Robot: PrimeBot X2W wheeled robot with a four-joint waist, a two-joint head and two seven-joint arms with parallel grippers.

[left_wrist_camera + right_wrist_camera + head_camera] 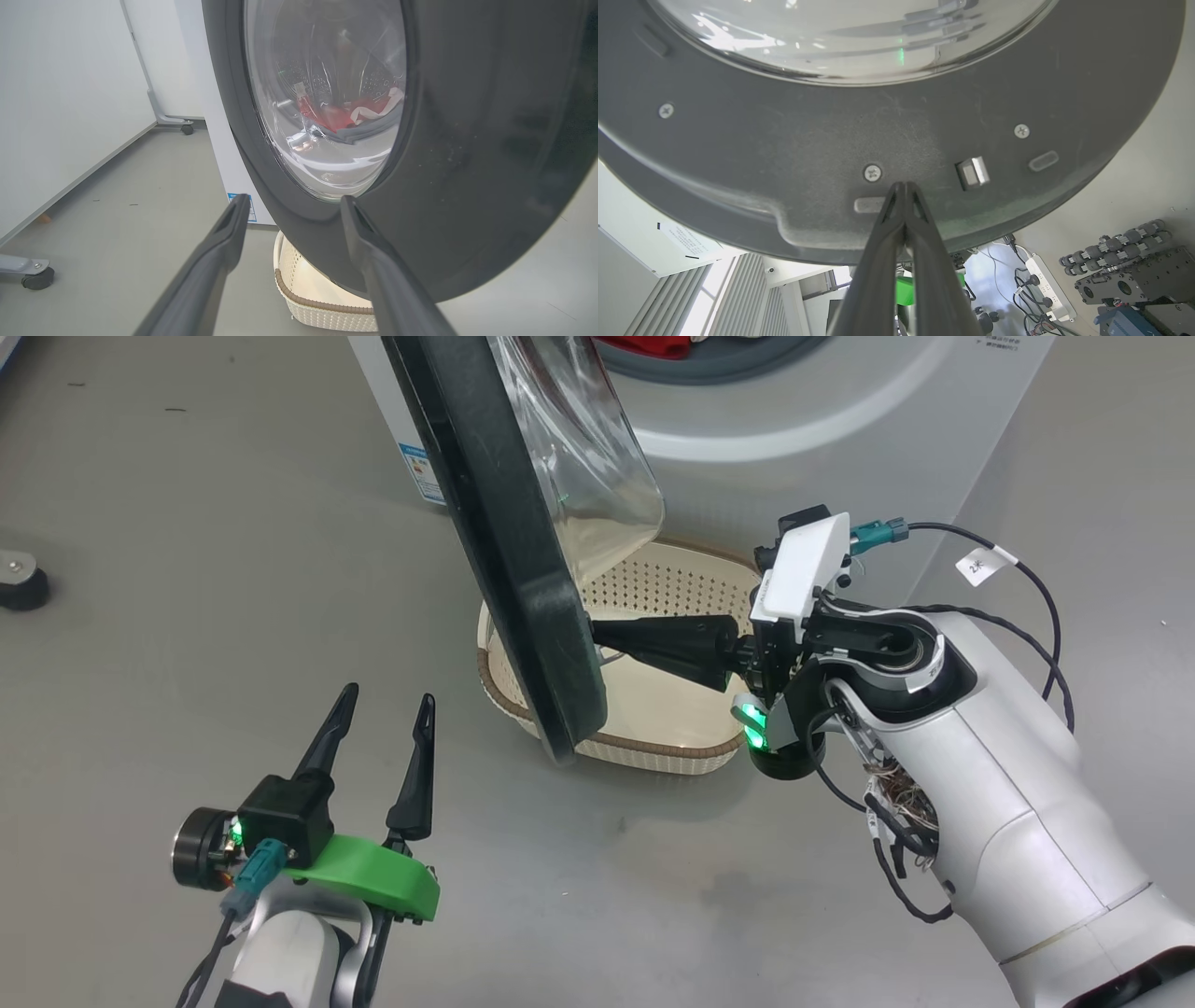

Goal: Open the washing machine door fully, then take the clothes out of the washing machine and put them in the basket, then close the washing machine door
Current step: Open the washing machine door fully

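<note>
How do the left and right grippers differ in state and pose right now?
The left gripper is open; the right gripper is shut. The left gripper stands apart from the washing machine door, on its outer side; the right gripper's tips meet its inner rim, above the basket. Both hold nothing and have long dark fingers.

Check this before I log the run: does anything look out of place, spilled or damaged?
Nothing spilled or damaged. One oddity: the basket stands under the partly open washing machine door, whose lower edge hangs over it and might catch it. Whether they touch is unclear.
</note>
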